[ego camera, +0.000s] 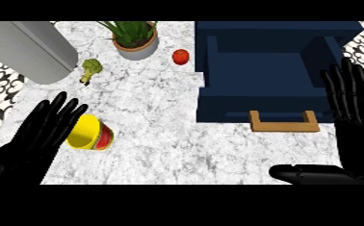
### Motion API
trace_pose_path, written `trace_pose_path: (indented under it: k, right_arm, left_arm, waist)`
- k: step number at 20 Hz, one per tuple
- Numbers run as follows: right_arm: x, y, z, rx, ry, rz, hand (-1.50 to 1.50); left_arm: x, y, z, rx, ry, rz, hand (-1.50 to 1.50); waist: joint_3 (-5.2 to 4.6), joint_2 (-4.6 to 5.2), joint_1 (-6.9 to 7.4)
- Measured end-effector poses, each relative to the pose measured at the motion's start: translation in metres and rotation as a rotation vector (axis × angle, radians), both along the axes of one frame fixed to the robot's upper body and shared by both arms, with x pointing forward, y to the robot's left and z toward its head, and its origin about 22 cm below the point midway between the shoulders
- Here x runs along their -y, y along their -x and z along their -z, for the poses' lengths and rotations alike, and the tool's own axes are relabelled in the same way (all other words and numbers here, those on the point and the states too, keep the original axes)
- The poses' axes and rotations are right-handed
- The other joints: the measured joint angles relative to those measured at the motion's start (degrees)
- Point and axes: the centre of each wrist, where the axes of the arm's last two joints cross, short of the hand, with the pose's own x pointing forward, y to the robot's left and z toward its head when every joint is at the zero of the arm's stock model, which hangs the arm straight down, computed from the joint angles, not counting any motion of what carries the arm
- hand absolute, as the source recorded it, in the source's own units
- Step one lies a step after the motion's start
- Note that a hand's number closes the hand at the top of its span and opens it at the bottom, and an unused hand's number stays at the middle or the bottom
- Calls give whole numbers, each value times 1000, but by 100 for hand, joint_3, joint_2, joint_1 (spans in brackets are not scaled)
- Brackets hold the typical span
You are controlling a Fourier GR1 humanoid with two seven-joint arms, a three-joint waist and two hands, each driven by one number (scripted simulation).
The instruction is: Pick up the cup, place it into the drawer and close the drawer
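Left robot hand [39,129] spread flat beside the upright cup [91,133], maybe touching, lining up a grab; drawer [266,81] open, right robot hand [348,109] open too.

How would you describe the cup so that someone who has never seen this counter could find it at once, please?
Start at the marble counter and go to its left side, away from the dark blue drawer. The cup stands upright there beside the left hand. It alone is bright yellow with a red band; the broccoli and tomato sit further back.

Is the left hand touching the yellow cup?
Cannot tell. In the head view the left hand overlaps the cup's rim, with no gap showing.
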Motion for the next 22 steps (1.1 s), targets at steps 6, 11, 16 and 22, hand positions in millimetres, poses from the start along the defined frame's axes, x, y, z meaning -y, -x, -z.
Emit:
trace_pose_path:
  k: [6, 11, 16, 22]
  right_arm:
    - [0, -4, -1, -20, 39, -21, -150]
    - [4, -11, 1, -21, 41, -30, -150]
    - [8, -19, 9, -17, 46, -33, -150]
    - [11, -21, 3, -22, 55, -36, -150]
  left_arm:
    - [-50, 6, 18, -113, 57, 77, -150]
    - [-81, -3, 40, -157, 51, 48, -150]
    - [-106, -20, 59, -191, 13, -28, -150]
    - [-125, -30, 93, -225, -46, -107, -150]
  waist:
    - [-3, -8, -3]
    - [-3, -7, -25]
    - [-2, -4, -44]
    - [-5, -3, -54]
